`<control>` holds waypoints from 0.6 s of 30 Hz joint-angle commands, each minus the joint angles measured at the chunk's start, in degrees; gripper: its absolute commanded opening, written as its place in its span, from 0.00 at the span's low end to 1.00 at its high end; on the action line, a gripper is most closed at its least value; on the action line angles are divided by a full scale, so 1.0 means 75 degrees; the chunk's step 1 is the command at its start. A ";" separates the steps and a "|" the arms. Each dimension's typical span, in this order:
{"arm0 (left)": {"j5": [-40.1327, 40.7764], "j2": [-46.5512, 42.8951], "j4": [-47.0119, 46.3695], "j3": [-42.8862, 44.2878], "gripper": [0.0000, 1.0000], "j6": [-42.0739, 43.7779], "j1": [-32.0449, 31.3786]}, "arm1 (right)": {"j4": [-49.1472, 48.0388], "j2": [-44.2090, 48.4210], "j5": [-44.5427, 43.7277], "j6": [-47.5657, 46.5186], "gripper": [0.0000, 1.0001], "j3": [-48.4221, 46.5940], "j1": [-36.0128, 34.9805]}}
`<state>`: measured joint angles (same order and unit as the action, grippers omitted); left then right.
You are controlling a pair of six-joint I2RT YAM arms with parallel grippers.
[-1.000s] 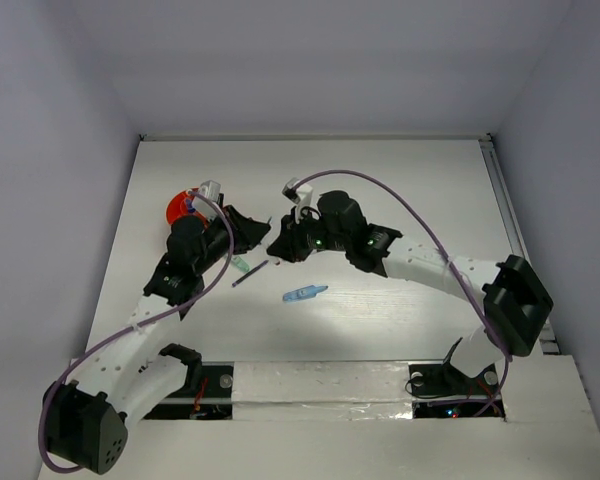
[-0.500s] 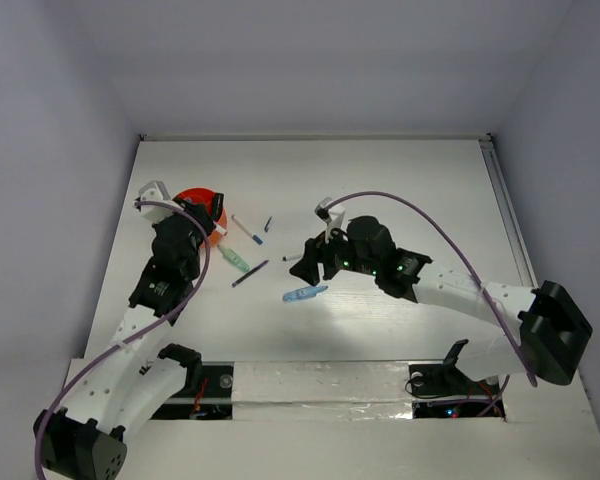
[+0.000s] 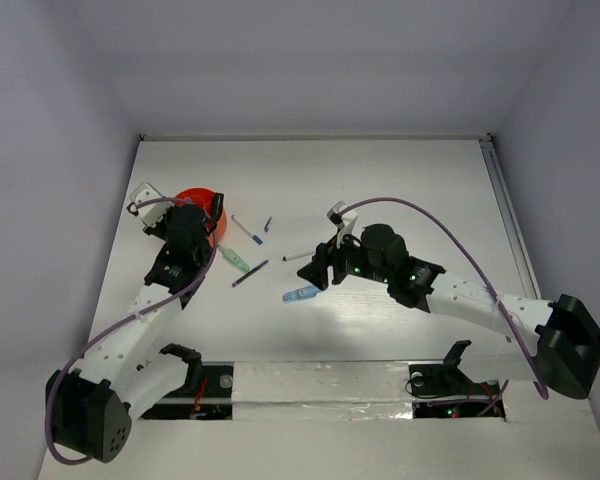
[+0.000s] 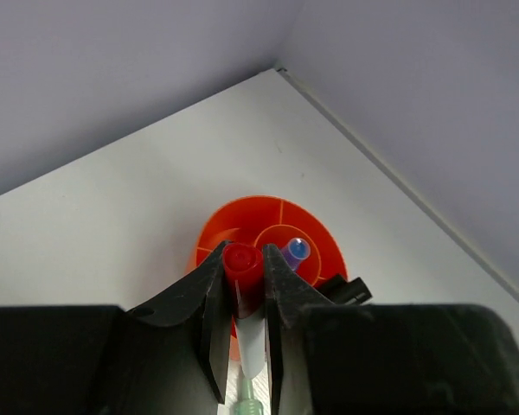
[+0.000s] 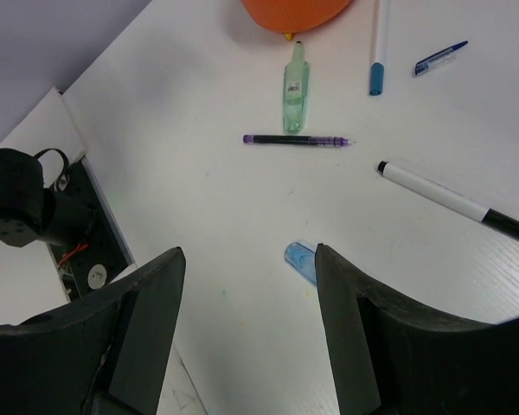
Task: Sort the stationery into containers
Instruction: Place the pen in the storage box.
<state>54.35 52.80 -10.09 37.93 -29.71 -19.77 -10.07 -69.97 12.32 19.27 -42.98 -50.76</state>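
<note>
Orange plastic, the divided cup (image 3: pixel 202 198) stands on the white desk (image 3: pixel 400 180), at about 9 o'clock from its centre in the top view. The left tool (image 4: pixel 243 268) hangs directly over the cup. Its 2 fingers are pressed together on a red-capped marker (image 4: pixel 249 337) with a pale barrel, cap end toward the rim; whether the cap touches the cup cannot be told. In 1 compartment stands a blue-tipped pen (image 4: pixel 296 251).

The right tool (image 5: pixel 246 259) is spread wide and grips nothing. It hovers above a pale blue marker (image 5: pixel 300 262) lying on the desk between its jaws. In the right wrist view, a purple pen (image 5: pixel 296 139) lies crosswise at 12 o'clock from that marker. Beyond it is a green marker (image 5: pixel 295 86), its tip just beside the cup. A white marker (image 5: pixel 450 199) with a black cap lies at 2 o'clock. A white pen (image 5: pixel 378 47) and a small blue pen (image 5: pixel 439 58) lie at 1 o'clock.
</note>
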 commanded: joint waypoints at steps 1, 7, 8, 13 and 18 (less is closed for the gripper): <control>0.0827 0.0389 -0.0972 -0.0006 0.00 0.0433 0.0023 | -0.0393 0.0107 -0.0270 -0.0096 0.67 0.0036 -0.0064; 0.0828 0.0905 -0.1736 -0.0077 0.00 0.0855 0.0187 | -0.0428 0.0142 -0.0224 -0.0038 0.67 0.0094 -0.0064; 0.0851 0.0999 -0.2062 -0.0124 0.00 0.0949 0.0187 | -0.0439 0.0154 -0.0224 -0.0038 0.67 0.0106 -0.0064; 0.0898 0.1596 -0.2592 -0.0124 0.00 0.1231 0.0269 | -0.0544 0.0178 -0.0131 0.0009 0.67 0.0188 -0.0064; 0.0922 0.2006 -0.2768 -0.0171 0.00 0.1091 0.0339 | -0.0592 0.0061 -0.0025 0.0044 0.67 0.0164 -0.0064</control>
<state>59.46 67.26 -26.52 37.39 -22.11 -17.65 -10.98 -69.97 11.55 19.35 -42.17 -50.74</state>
